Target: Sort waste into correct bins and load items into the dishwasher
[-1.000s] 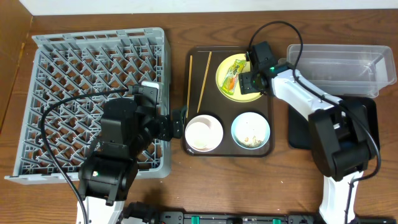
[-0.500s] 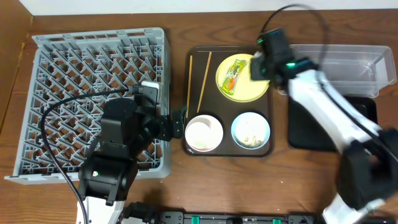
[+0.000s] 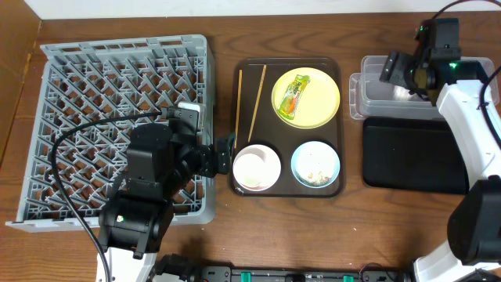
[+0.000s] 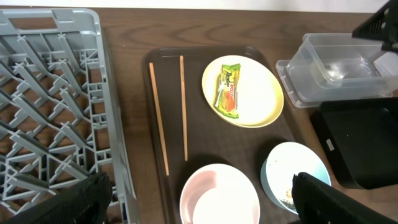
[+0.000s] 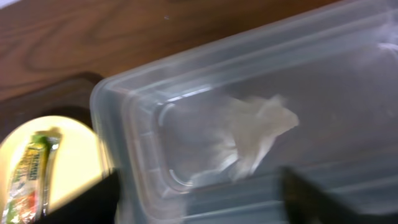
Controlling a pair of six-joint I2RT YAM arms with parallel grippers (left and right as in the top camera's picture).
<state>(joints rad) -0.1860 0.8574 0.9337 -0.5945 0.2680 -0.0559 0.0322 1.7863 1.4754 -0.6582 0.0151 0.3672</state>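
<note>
My right gripper (image 3: 404, 73) is open above the left end of the clear tub (image 3: 374, 106). The crumpled white tissue (image 5: 256, 132) lies inside the tub (image 5: 143, 106), free of the fingers (image 5: 208, 199). The snack wrapper (image 3: 292, 95) lies on the yellow plate (image 3: 319, 103). The two chopsticks (image 3: 255, 103), the white bowl (image 3: 256, 168) and the light-blue bowl (image 3: 315, 153) with food scraps (image 3: 316, 174) sit on the brown serving tray. My left gripper (image 4: 200, 198) is open, high up, left of the white bowl (image 4: 219, 200). The black tray (image 3: 411, 153) is below the tub. The white cup is out of view.
The grey dish rack (image 3: 117, 94) fills the left side, with my left arm over its right edge. The brown serving tray (image 3: 288, 193) sits in the middle. Bare wooden table shows between the serving tray and the bins.
My right arm swung right from the yellow plate to over the clear tub, and the tissue now lies in the tub. The left arm has not moved.
</note>
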